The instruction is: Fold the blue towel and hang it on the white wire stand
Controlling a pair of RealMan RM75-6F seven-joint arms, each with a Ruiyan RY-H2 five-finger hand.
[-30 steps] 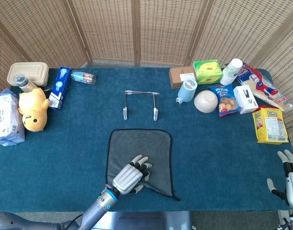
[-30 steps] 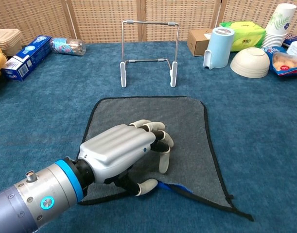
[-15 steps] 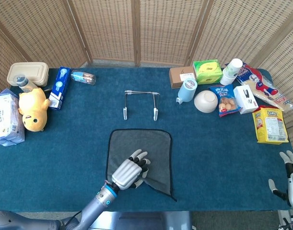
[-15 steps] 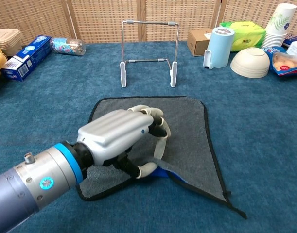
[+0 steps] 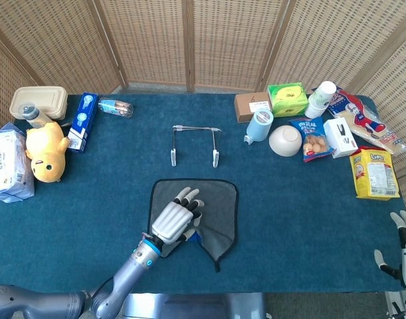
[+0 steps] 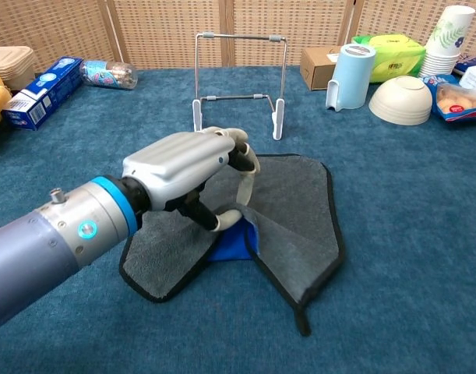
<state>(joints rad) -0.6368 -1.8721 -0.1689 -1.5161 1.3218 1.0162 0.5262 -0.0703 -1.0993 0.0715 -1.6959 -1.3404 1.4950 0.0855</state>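
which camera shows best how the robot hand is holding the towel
The chest view: the left robot hand pinches the towel edge, lifting it so the blue underside shows. The head view shows that hand from above, hiding the pinch.

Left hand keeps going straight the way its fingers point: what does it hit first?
Probably the white wire stand. The left hand, pinching the lifted edge of the grey, blue-backed towel, points toward it, though depth and height are unclear.

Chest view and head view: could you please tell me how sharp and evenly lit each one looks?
Chest view: the left robot hand and towel are sharp, with soft shadow under the lifted fold. Head view: evenly lit, no glare, stand crisp; the right robot hand is cut off at the frame edge.
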